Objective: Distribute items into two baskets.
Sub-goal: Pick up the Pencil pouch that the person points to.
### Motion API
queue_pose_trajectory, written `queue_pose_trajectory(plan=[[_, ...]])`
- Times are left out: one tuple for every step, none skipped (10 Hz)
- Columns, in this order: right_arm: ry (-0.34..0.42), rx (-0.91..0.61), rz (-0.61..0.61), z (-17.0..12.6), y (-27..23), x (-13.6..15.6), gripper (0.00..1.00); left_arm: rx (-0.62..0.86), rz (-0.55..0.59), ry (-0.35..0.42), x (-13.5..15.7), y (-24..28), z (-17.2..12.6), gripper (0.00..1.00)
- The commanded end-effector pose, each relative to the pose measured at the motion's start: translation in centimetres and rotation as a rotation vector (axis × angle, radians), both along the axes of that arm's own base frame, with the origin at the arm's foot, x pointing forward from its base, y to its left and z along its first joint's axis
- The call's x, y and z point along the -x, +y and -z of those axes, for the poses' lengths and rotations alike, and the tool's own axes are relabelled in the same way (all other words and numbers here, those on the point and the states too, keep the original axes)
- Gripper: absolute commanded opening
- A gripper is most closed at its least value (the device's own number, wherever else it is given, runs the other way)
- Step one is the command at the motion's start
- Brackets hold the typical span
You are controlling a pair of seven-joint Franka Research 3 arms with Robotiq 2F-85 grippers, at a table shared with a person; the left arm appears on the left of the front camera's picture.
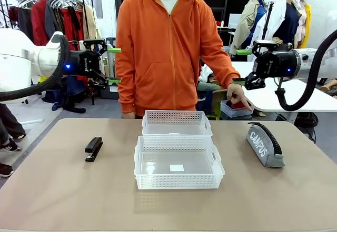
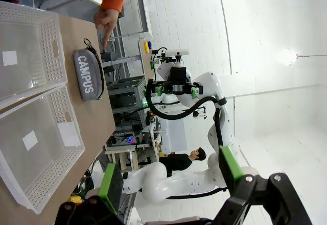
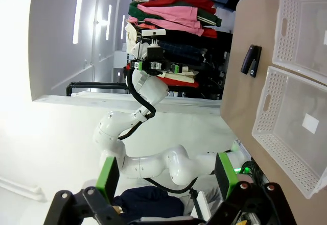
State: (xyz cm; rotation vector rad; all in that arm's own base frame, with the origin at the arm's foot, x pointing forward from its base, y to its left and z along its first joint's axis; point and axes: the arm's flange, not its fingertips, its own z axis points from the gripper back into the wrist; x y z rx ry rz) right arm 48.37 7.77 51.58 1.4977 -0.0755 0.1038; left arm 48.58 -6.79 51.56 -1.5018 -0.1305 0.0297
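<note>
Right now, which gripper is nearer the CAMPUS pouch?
Right. The right gripper hovers high on the side of the CAMPUS pouch; the left gripper hovers opposite, above the black stapler.

Below the left pincer (image 1: 114,65), the stapler (image 1: 94,149) looked smooth black plastic, faintly glossy. Below the right pincer (image 1: 241,66) lay the pouch (image 1: 261,143) — matt grey cloth. Between them, the two baskets were translucent, shiny perforated plastic; the table (image 1: 63,190) was matt tan.
</note>
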Motion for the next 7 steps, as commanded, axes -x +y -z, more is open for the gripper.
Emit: queue_pose_trajectory(plan=[[-0.022,0.181,0.070,-2.3,-0.1,-0.2,1.00,0.002,-0.005,0.000,0.1,0.1,-0.1,1.00],[0.017,0.328,0.103,-3.7,-0.4,0.2,1.00,0.002,-0.005,0.000,0.1,0.1,-0.1,1.00],[0.022,0.440,0.173,-4.9,-0.4,0.2,1.00,0.002,-0.005,0.000,0.1,0.1,-0.1,1.00],[0.014,0.532,0.224,-5.5,0.0,0.2,1.00,0.002,-0.005,0.000,0.1,0.1,-0.1,1.00],[0.022,0.639,0.245,-6.6,-0.6,0.3,1.00,0.002,-0.005,0.000,0.1,0.1,-0.1,1.00],[0.051,0.742,0.251,-5.9,-0.3,0.6,1.00,0.002,-0.005,0.000,0.1,0.1,-0.1,1.00],[0.082,0.880,0.263,-5.9,-1.1,0.2,1.00,0.002,-0.005,0.000,0.1,0.1,-0.1,1.00]])
